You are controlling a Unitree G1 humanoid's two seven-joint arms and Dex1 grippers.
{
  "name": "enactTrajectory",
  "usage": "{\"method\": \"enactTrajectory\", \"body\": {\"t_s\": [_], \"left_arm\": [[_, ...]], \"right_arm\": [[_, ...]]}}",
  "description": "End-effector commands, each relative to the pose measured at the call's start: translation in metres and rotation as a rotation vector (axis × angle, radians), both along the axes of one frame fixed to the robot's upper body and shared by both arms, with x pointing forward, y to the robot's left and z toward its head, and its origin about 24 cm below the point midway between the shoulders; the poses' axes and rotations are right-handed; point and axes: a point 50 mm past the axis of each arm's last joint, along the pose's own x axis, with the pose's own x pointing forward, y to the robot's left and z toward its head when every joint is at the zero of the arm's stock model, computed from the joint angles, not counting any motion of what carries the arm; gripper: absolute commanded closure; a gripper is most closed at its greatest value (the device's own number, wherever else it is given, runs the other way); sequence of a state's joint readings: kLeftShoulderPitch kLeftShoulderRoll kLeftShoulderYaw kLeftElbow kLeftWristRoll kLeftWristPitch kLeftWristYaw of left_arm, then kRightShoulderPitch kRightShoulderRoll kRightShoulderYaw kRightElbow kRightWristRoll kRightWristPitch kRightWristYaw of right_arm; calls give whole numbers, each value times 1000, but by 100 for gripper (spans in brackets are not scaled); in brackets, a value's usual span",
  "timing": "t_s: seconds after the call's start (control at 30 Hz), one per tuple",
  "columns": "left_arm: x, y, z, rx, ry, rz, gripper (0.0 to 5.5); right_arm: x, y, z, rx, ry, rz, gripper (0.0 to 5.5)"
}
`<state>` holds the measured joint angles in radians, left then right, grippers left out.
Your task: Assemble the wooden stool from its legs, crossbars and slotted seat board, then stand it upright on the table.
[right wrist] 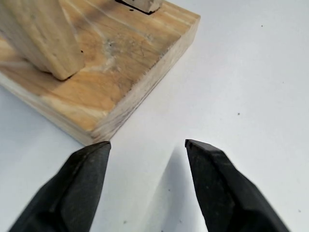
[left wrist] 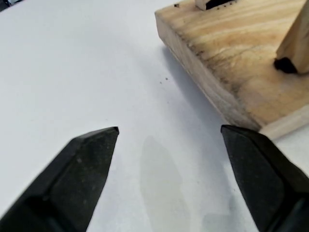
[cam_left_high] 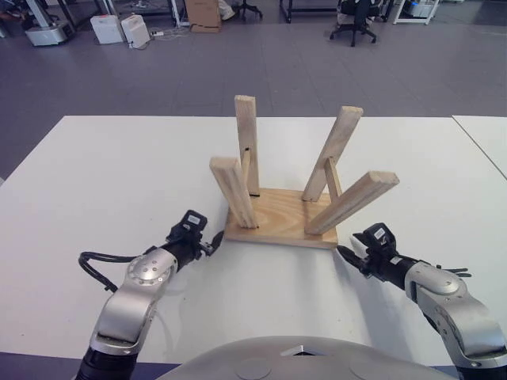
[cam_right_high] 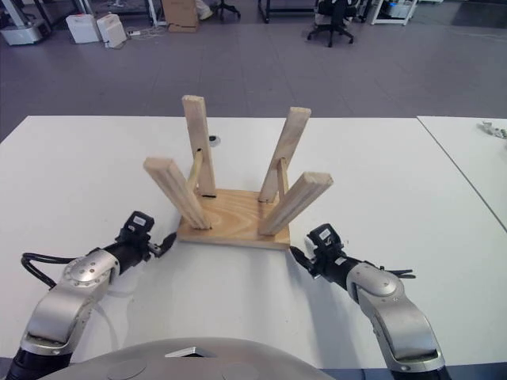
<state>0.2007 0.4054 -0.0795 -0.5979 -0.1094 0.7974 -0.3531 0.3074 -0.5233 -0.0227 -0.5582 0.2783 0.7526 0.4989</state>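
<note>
Two black two-finger grippers sit nearest, the left open and the right part open, both holding nothing. The left gripper (cam_left_high: 211, 242) is just off the front-left corner of the pale flat wooden seat board (cam_left_high: 277, 219), and the right gripper (cam_left_high: 347, 255) is just off its front-right corner. The board lies flat on the white table (cam_left_high: 95, 182) with the stool upside down, its four light wooden legs (cam_left_high: 234, 190) splaying upward behind. Both arms look equally close, so I'd guess flipping it takes a grab from each side.
</note>
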Motion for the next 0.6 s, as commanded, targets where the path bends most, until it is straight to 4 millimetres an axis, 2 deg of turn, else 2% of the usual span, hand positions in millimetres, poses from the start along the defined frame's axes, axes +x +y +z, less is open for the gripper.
{"method": "enactTrajectory", "body": {"t_s": [0.03,0.13,0.23,0.37,0.47,0.53,0.6], "left_arm": [[-6,-40,50,-305,-85,-306,156],[-10,-37,68,-341,-97,-371,156],[-15,-25,69,-309,-54,-377,156],[-17,-7,62,-284,1,-333,156],[-16,17,49,-201,54,-258,156],[-11,35,50,-159,43,-215,156],[-1,42,60,-174,-9,-206,156]], "right_arm": [[-1,39,49,296,-93,324,260],[5,26,75,319,-145,347,260],[10,10,91,329,-171,335,260],[8,-2,82,243,-109,314,260],[7,-14,70,143,-77,287,260],[23,-33,73,48,-165,198,260],[35,-37,88,111,-243,177,260]]}}
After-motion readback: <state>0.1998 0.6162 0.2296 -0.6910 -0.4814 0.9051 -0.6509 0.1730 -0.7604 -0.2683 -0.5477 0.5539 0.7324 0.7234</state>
